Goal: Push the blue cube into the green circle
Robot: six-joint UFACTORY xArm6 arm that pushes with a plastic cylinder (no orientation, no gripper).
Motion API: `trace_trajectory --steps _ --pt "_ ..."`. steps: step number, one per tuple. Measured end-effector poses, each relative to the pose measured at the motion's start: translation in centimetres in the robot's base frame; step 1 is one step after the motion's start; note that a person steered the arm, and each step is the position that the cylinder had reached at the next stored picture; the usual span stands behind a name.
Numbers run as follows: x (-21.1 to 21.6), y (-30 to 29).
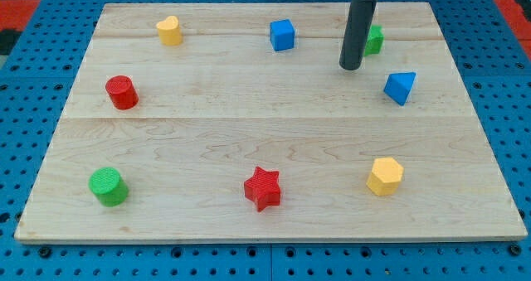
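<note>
The arm carries no hand, so there is nothing to be apart, together or clamped; it ends in a dark rod whose lower end, my tip (350, 68), rests on the wooden surface (265, 132) near the view's top right. The blue cube (282, 34) sits toward the view's top centre, to the view's left of my tip and slightly above it, apart from it. The green circle (109, 186) lies near the view's bottom left corner, well apart from the cube. My tip is not yet on the cube's far side from the target, which would suit a push toward the view's lower left. A green block (375, 40) is partly hidden behind the rod; its shape cannot be determined. The red cylinder (122, 92) stands clear of the likely path.
</note>
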State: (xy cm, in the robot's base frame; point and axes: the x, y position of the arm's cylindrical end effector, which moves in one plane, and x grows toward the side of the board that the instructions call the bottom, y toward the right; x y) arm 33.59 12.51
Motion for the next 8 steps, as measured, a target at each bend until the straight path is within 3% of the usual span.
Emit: trace_trajectory --steps 3,4,6,7,8 --pt "-1.4 -0.5" --pt "-4.6 -5.0" --pt "-8.5 -5.8" --pt "-9.5 -8.9" --pt "-5.8 -13.4"
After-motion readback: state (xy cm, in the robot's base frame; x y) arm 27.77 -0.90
